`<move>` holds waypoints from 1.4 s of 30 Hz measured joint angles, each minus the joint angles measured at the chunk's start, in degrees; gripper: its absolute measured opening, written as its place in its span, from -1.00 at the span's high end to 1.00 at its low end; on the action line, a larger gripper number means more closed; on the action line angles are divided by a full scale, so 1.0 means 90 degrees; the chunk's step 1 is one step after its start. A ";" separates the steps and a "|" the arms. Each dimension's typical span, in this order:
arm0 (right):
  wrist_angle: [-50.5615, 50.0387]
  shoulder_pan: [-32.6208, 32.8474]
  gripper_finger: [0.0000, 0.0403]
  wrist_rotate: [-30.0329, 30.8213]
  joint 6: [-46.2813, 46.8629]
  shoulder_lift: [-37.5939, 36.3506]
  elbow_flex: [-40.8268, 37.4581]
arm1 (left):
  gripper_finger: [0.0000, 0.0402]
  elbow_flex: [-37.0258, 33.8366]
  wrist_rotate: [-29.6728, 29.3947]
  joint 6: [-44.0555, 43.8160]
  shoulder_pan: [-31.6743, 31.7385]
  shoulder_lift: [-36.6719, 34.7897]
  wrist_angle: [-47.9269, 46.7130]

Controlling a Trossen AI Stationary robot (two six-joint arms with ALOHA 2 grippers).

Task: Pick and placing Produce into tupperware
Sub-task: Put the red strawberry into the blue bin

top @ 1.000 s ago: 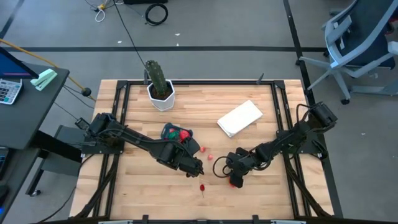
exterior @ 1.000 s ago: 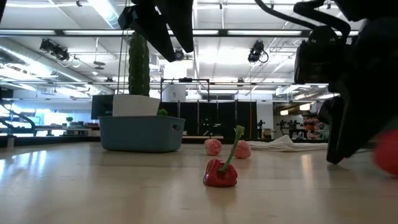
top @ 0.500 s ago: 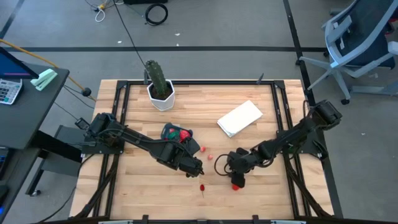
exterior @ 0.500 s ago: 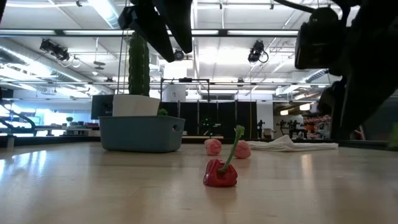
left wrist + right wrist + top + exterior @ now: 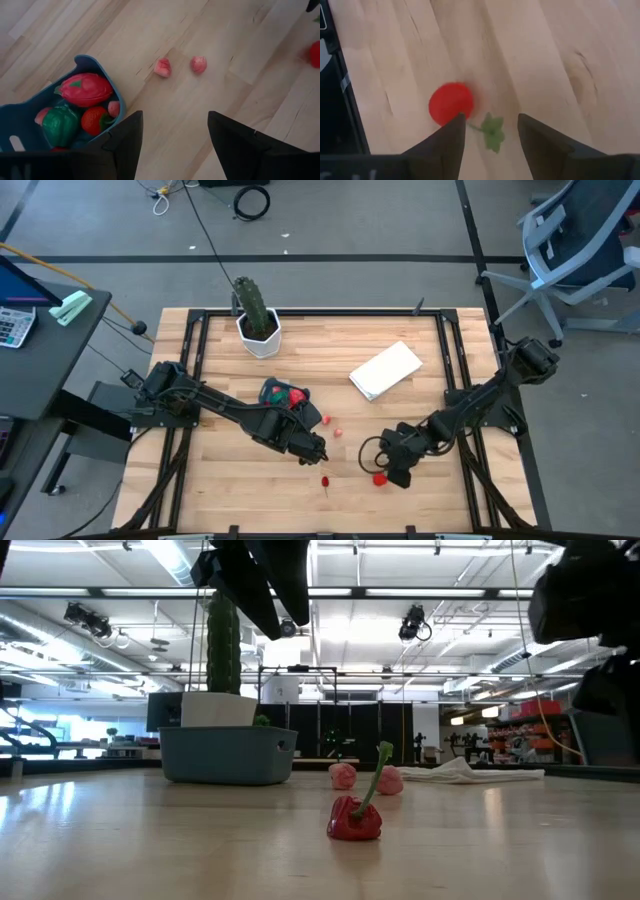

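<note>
The teal tupperware (image 5: 272, 393) sits left of centre, holding a pink-red fruit (image 5: 85, 89), a green pepper (image 5: 60, 125) and a strawberry (image 5: 94, 121). Two pink pieces (image 5: 162, 67) (image 5: 198, 64) lie on the wood to its right. A small red pepper (image 5: 355, 818) lies nearer the near edge, its green stem pointing up. A red tomato (image 5: 451, 102) with a green stalk (image 5: 492, 131) lies near my right gripper (image 5: 392, 473), which hangs open above it without touching it. My left gripper (image 5: 320, 454) hovers open between the tupperware and the red pepper.
A cactus (image 5: 252, 300) in a white pot (image 5: 260, 335) stands near the far edge. A flat white item (image 5: 386, 369) lies far right of centre. The black frame rails (image 5: 455, 370) run along the table's sides. Bare wood lies toward the near edge.
My right gripper has drawn back from over the tomato toward the table's right and near edges and has risen. The tomato lies on the wood close to where it was. My left arm has kept still.
</note>
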 joint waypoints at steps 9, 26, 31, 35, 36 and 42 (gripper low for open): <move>-0.0004 0.0183 0.06 0.0147 0.0130 0.0000 0.0000 | -0.14 0.0000 0.0002 -0.0045 0.0003 -0.0001 0.0006; -0.0024 0.0863 0.10 0.0623 0.0705 0.0007 0.0000 | -0.14 -0.0001 0.0000 -0.0043 0.0003 -0.0001 0.0007; -0.0077 0.0858 0.23 0.0884 0.0577 0.0007 0.0000 | -0.14 0.0000 0.0000 -0.0045 0.0003 -0.0001 0.0007; -0.0079 0.0863 0.33 0.0906 0.0538 0.0009 0.0000 | -0.14 0.0000 0.0000 -0.0047 0.0003 -0.0001 0.0007; -0.0085 0.0863 0.35 0.0906 0.0532 0.0009 0.0000 | -0.14 0.0000 0.0000 -0.0047 0.0003 -0.0001 0.0007; -0.0280 0.0863 0.42 0.0906 0.0422 0.0012 0.0000 | -0.14 -0.0001 0.0000 -0.0047 0.0003 -0.0001 0.0007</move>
